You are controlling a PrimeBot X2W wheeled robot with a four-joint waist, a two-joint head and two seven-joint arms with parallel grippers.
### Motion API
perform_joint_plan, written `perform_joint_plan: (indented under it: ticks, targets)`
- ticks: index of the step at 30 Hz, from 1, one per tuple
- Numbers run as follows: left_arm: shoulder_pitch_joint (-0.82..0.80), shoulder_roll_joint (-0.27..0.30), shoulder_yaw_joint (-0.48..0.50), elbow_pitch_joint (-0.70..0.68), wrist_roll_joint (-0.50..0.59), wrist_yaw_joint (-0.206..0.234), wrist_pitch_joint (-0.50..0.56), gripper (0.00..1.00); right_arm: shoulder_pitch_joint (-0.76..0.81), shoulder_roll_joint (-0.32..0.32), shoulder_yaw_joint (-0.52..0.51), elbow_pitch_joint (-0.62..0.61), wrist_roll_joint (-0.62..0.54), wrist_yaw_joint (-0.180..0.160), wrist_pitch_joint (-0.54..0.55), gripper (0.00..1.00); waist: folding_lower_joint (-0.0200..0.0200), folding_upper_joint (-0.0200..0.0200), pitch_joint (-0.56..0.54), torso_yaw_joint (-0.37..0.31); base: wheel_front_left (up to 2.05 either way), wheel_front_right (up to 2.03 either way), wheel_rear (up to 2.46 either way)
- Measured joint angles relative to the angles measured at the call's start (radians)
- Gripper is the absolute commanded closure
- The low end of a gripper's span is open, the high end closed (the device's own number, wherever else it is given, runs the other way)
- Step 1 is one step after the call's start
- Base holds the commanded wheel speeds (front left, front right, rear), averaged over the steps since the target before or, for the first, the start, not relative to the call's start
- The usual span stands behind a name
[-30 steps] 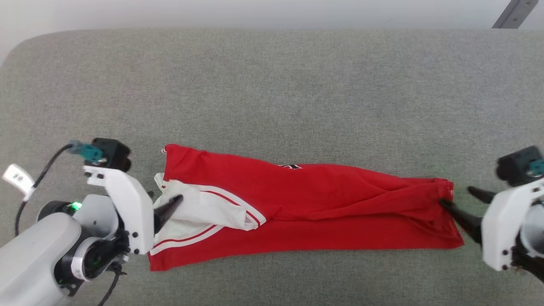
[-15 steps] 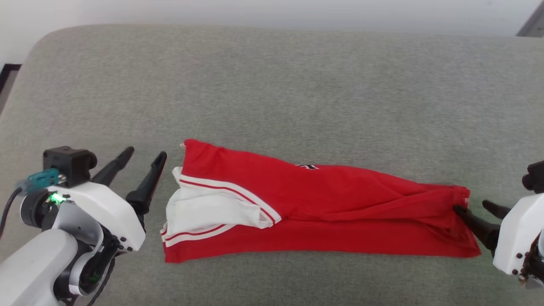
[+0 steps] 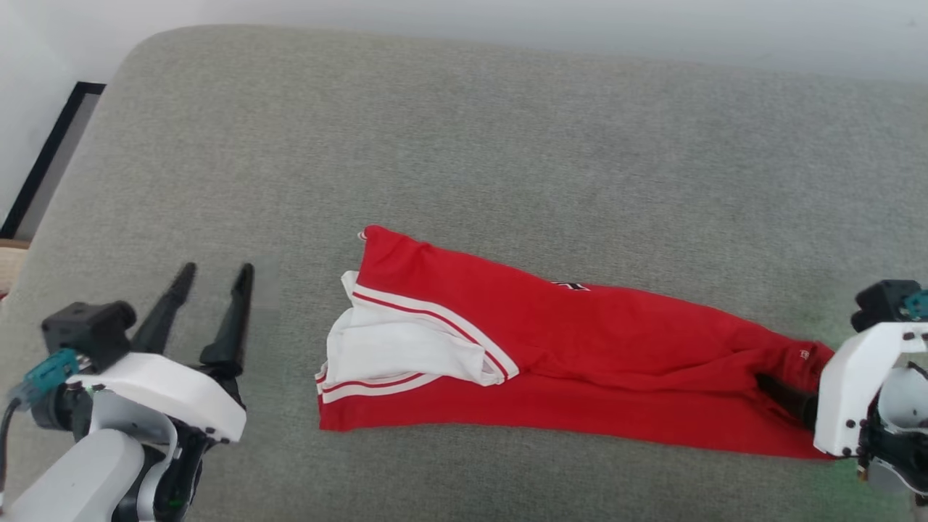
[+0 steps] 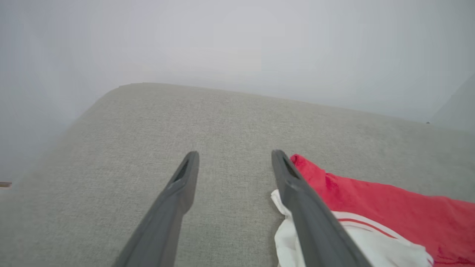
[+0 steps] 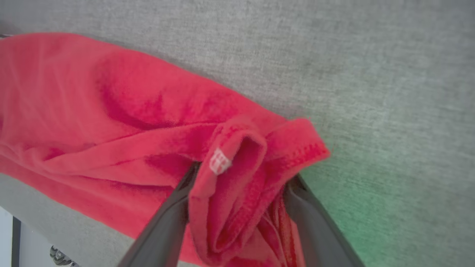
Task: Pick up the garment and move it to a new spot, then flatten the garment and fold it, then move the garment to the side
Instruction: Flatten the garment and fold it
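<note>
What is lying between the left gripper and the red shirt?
The stretch is bare: in the head view, plain grey cushion lies between the open left gripper and the shirt.

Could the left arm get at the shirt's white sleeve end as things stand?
Probably yes. The left tool stands open beside the white sleeve end, with just bare grey cushion between them. It points past the sleeve, so it would likely need to swing towards it.
</note>
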Motion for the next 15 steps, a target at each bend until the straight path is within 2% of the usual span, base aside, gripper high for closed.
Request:
perform_joint_plan:
  ticks: [2, 7, 11, 12, 15]
  targets:
    - [0.025, -0.029, 0.057, -0.001, 0.034, -0.003, -0.001, 0.0, -0.018, -0.013, 0.035, 0.027, 0.023, 0.0, -0.001, 1.0, 0.0, 0.0, -0.001, 0.009, 0.0, 0.0, 0.0]
    - [0.111, -0.12, 0.202, -0.004, 0.128, -0.041, -0.001, 0.0, -0.048, -0.023, 0.086, 0.058, 0.132, 0.0, -0.014, 1.0, 0.0, 0.0, -0.006, 0.028, 0.0, 0.0, 0.0]
    - [0.175, -0.195, 0.317, 0.005, 0.208, -0.094, -0.001, 0.0, -0.053, -0.048, 0.099, 0.055, 0.171, 0.0, -0.022, 1.0, 0.0, 0.0, -0.014, 0.03, 0.0, 0.0, 0.0]
    - [0.21, -0.234, 0.368, 0.009, 0.247, -0.124, -0.001, 0.0, -0.053, -0.064, 0.1, 0.046, 0.177, 0.0, -0.028, 1.0, 0.0, 0.0, -0.019, 0.027, 0.0, 0.0, 0.0]
    - [0.262, -0.292, 0.442, 0.015, 0.301, -0.168, -0.001, 0.0, -0.052, -0.085, 0.083, 0.033, 0.195, 0.0, -0.038, 1.0, 0.0, 0.0, -0.026, 0.017, 0.0, 0.0, 0.0]
